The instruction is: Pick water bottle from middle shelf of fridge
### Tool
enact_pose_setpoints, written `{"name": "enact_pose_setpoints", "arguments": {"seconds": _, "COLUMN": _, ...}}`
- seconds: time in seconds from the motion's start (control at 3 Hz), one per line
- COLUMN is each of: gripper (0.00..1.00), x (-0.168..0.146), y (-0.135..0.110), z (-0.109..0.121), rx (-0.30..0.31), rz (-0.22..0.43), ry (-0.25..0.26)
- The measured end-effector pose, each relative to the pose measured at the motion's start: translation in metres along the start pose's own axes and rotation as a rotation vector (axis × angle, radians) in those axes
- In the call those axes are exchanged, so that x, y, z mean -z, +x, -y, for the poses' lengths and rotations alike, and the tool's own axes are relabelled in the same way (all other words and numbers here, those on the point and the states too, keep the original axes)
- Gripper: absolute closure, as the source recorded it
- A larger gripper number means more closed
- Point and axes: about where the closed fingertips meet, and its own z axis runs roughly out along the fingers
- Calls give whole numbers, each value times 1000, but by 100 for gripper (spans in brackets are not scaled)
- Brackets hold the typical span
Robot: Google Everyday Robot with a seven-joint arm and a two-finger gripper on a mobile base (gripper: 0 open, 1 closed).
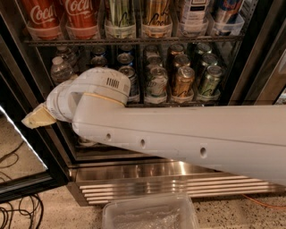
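The water bottle (60, 70), clear with a white cap, stands at the left end of the middle shelf (178, 104) in the fridge (250, 58). Cans in blue, green and gold fill the shelf to its right. My white arm (178, 134) crosses the frame from the right and hides the shelf's lower left part. The wrist curls just under and right of the bottle. My gripper (38, 117), a tan tip, points left and down, below and left of the bottle, in front of the fridge's left frame.
Big red Coca-Cola cans (42, 13) and tall cans fill the rack above. The open glass door (22, 138) stands at the left. A steel slatted grille (170, 184) runs along the base. A clear plastic bin (149, 215) and cables (18, 214) lie on the floor.
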Motion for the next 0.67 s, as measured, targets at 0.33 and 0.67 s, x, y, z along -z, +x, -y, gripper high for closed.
{"name": "enact_pose_setpoints", "arguments": {"seconds": 0.33, "gripper": 0, "x": 0, "y": 0, "z": 0, "rx": 0, "rz": 0, "ry": 0}}
{"name": "enact_pose_setpoints", "arguments": {"seconds": 0.67, "gripper": 0, "x": -1, "y": -3, "z": 1, "rx": -2, "rz": 2, "ry": 26}}
